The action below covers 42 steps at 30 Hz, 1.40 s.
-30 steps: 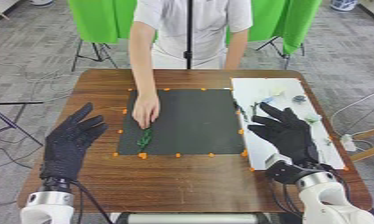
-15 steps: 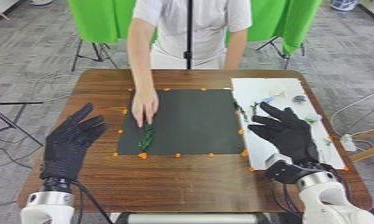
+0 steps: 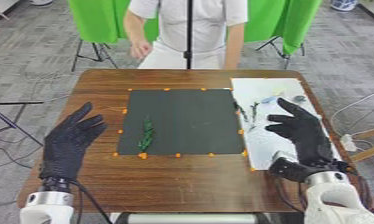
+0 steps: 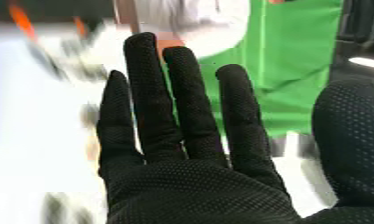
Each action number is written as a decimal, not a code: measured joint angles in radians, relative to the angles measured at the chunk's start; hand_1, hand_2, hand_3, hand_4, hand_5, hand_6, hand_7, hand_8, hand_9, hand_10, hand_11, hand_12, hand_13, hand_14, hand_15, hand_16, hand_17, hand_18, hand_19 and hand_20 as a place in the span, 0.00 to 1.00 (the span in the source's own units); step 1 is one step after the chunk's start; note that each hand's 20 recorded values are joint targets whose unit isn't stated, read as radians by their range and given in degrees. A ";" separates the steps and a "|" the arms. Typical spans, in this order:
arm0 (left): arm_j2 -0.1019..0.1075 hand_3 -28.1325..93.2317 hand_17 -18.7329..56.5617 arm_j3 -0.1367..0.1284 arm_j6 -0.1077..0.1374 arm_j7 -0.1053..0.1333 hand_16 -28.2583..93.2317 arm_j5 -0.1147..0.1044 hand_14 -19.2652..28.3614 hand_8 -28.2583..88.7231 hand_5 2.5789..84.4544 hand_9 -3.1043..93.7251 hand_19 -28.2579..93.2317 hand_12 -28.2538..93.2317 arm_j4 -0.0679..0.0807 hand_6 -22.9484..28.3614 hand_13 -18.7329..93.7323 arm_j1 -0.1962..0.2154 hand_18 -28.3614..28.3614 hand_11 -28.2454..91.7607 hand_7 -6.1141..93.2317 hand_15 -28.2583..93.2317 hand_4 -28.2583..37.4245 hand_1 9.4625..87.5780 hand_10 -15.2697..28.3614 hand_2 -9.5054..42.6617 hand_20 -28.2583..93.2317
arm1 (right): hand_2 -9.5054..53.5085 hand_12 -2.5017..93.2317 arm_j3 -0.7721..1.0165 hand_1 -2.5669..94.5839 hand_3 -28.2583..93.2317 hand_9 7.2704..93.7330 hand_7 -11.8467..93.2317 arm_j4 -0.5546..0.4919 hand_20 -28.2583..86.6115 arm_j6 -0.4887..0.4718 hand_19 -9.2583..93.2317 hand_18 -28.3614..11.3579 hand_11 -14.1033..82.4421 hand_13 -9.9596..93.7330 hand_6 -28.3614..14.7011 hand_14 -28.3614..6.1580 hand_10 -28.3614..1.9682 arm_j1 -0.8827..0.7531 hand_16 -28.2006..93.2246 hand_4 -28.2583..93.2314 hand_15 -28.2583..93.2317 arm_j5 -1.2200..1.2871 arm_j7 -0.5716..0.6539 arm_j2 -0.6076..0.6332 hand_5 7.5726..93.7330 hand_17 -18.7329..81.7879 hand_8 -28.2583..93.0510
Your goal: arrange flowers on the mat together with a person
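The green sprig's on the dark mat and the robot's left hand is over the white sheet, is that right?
Not the left: the robot's right hand is over the white sheet, as the head view shows. The green sprig is on the dark mat.

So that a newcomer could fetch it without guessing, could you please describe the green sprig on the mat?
On the brown wooden table lies a dark rectangular mat beside a white sheet. Near the mat's left edge, mostly in its nearer half, a slim leafy green sprig points away from the robot. It alone lies well inside the mat; other stems are at or on the sheet.
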 measured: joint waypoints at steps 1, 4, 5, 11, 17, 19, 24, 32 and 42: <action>0.002 0.86 0.19 0.000 0.001 0.002 0.17 -0.001 0.98 0.18 0.48 0.46 0.72 0.33 0.000 0.66 0.43 0.000 0.94 0.47 0.14 0.71 0.09 0.18 0.84 0.33 0.36 | 0.24 0.18 0.008 0.24 0.85 0.55 0.27 -0.012 0.44 0.022 0.62 0.12 0.39 0.56 0.63 0.32 0.37 -0.010 0.32 0.02 0.65 -0.023 0.006 0.006 0.45 0.30 0.12; 0.006 0.86 0.19 -0.001 0.001 0.008 0.17 -0.002 0.98 0.18 0.48 0.46 0.72 0.33 -0.001 0.66 0.43 0.001 0.94 0.46 0.14 0.71 0.09 0.18 0.84 0.33 0.36 | 0.23 0.19 0.027 0.25 0.85 0.56 0.27 -0.044 0.44 0.094 0.63 0.11 0.40 0.58 0.62 0.33 0.36 -0.040 0.32 0.02 0.67 -0.063 0.050 0.032 0.46 0.31 0.12; 0.008 0.86 0.19 -0.002 0.001 0.009 0.17 -0.002 0.98 0.18 0.48 0.46 0.71 0.33 -0.002 0.66 0.43 0.001 0.94 0.47 0.14 0.71 0.09 0.18 0.84 0.33 0.36 | 0.23 0.19 0.028 0.25 0.84 0.56 0.27 -0.051 0.44 0.124 0.64 0.10 0.40 0.59 0.62 0.33 0.36 -0.047 0.32 0.03 0.67 -0.083 0.076 0.044 0.46 0.31 0.12; 0.016 0.86 0.19 -0.007 0.001 0.016 0.17 -0.002 0.99 0.18 0.48 0.46 0.71 0.33 -0.004 0.66 0.43 0.001 0.94 0.47 0.14 0.71 0.09 0.18 0.84 0.33 0.36 | 0.22 0.19 -0.025 0.26 0.84 0.58 0.28 -0.058 0.43 0.352 0.66 0.09 0.43 0.61 0.61 0.33 0.35 -0.051 0.32 0.03 0.69 -0.370 0.333 0.149 0.47 0.33 0.12; 0.024 0.86 0.19 -0.015 0.002 0.024 0.17 -0.002 0.98 0.18 0.48 0.46 0.71 0.33 -0.009 0.66 0.43 0.001 0.94 0.46 0.14 0.71 0.09 0.19 0.84 0.33 0.36 | 0.19 0.19 -0.085 0.28 0.83 0.61 0.28 -0.045 0.43 0.379 0.69 0.06 0.45 0.63 0.61 0.33 0.34 0.031 0.31 0.04 0.71 -0.655 0.646 0.245 0.48 0.34 0.12; 0.026 0.86 0.19 -0.017 0.002 0.025 0.17 -0.003 0.98 0.18 0.48 0.46 0.71 0.33 -0.010 0.66 0.43 0.001 0.94 0.46 0.14 0.71 0.09 0.18 0.84 0.33 0.36 | 0.19 0.19 -0.060 0.28 0.83 0.61 0.27 -0.044 0.42 0.320 0.69 0.06 0.45 0.64 0.60 0.34 0.34 0.040 0.31 0.04 0.72 -0.730 0.711 0.255 0.48 0.35 0.12; 0.031 0.86 0.19 -0.020 0.004 0.028 0.17 -0.003 0.99 0.18 0.48 0.46 0.71 0.33 -0.011 0.66 0.43 0.000 0.94 0.47 0.14 0.71 0.09 0.18 0.84 0.33 0.36 | 0.19 0.19 -0.031 0.28 0.83 0.63 0.26 -0.037 0.41 0.220 0.71 0.04 0.46 0.65 0.59 0.33 0.33 0.036 0.31 0.05 0.72 -0.920 0.846 0.272 0.49 0.36 0.12; 0.031 0.86 0.19 -0.021 0.005 0.027 0.17 -0.003 0.98 0.18 0.48 0.46 0.71 0.33 -0.012 0.66 0.43 -0.001 0.94 0.46 0.14 0.71 0.09 0.19 0.84 0.33 0.36 | 0.16 0.20 -0.026 0.30 0.81 0.63 0.26 0.002 0.39 -0.072 0.73 0.02 0.44 0.66 0.58 0.33 0.31 0.052 0.32 0.05 0.72 -1.038 1.015 0.280 0.50 0.36 0.13; 0.031 0.86 0.19 -0.021 0.006 0.023 0.17 -0.003 0.98 0.18 0.48 0.46 0.71 0.33 -0.013 0.66 0.43 -0.008 0.94 0.47 0.14 0.71 0.09 0.19 0.84 0.33 0.36 | 0.14 0.20 -0.057 0.31 0.81 0.62 0.25 0.104 0.38 -0.257 0.72 0.00 0.42 0.65 0.59 0.34 0.31 0.086 0.32 0.05 0.71 -1.035 0.997 0.276 0.50 0.35 0.13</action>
